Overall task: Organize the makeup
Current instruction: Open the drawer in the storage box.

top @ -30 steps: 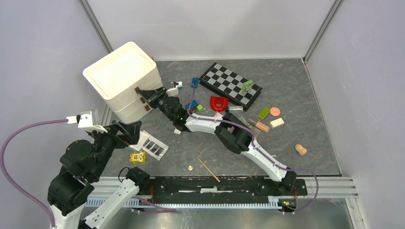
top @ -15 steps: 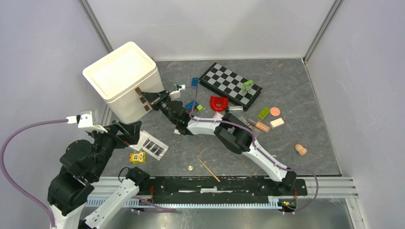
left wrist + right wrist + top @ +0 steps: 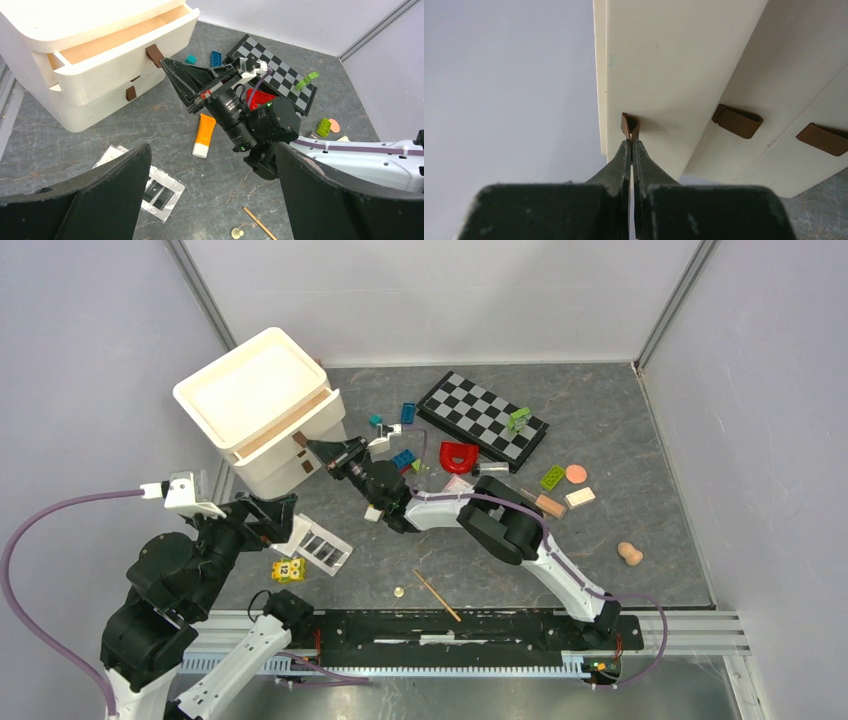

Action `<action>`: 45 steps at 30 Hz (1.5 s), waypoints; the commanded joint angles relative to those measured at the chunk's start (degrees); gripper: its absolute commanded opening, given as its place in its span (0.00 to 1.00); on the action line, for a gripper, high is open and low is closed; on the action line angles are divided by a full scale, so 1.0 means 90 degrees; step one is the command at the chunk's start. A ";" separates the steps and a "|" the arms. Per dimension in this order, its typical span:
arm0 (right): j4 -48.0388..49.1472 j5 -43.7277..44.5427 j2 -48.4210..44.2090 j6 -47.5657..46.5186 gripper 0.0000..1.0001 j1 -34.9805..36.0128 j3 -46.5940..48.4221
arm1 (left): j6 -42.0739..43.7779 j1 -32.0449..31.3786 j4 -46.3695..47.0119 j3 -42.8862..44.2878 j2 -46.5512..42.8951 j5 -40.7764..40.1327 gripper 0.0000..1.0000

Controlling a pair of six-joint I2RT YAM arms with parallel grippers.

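Pull tab [image 3: 630,125] of the cream top drawer [image 3: 115,57] sits clenched in the right tool [image 3: 631,147]; drawer partly open; left tool [image 3: 212,150] released.

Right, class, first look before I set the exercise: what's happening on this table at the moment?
The right claw is shut on the brown tab handle of the top drawer of the white drawer unit, and that drawer stands partly open. The left claw hangs open above the table, holding nothing. Makeup lies loose on the table: an orange tube in front of the drawer unit, a white palette near the left claw, and a round pink disc further right.
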 commanded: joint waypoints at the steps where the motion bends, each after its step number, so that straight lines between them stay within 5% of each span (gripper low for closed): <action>1: 0.0894 0.0055 -0.0694 -0.0099 0.00 0.0020 -0.0593 | 0.0079 -0.0001 0.0061 -0.0039 0.0019 -0.0039 1.00; 45: 0.2093 -0.0281 -0.2686 -0.0686 0.00 0.0137 -0.4243 | 0.0189 -0.0002 0.0061 -0.0101 0.0433 0.0016 1.00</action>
